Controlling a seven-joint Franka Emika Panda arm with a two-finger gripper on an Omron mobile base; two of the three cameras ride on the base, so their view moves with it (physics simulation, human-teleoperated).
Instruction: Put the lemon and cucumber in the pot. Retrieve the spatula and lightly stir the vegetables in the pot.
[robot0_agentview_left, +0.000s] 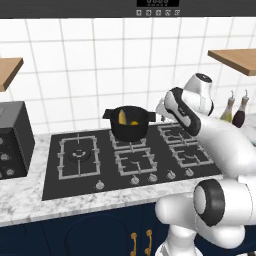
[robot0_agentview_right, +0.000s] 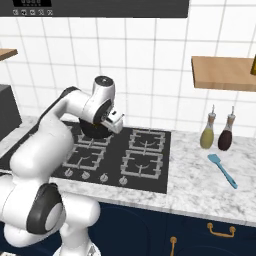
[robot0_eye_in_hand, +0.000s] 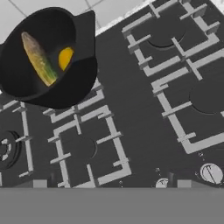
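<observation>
Left base view: the pot (robot0_agentview_left: 129, 123) stands on a rear burner of the hob (robot0_agentview_left: 75, 172), with the cucumber (robot0_agentview_left: 122, 117) and lemon (robot0_agentview_left: 134, 123) inside; the arm's wrist sits to its right, hiding the pincer. Right base view: the arm covers most of the pot, but this side shows the spatula (robot0_agentview_right: 222, 170) lying flat on the marble surface (robot0_agentview_right: 200, 192) right of the hob, just in front of two bottles (robot0_agentview_right: 207, 134). The pincer (robot0_agentview_right: 118, 121) is near the pot, above the hob. Hand view: looking down into the pot, the cucumber lies beside the lemon, apart from the pincer, whose fingers stand wide and hold nothing.
</observation>
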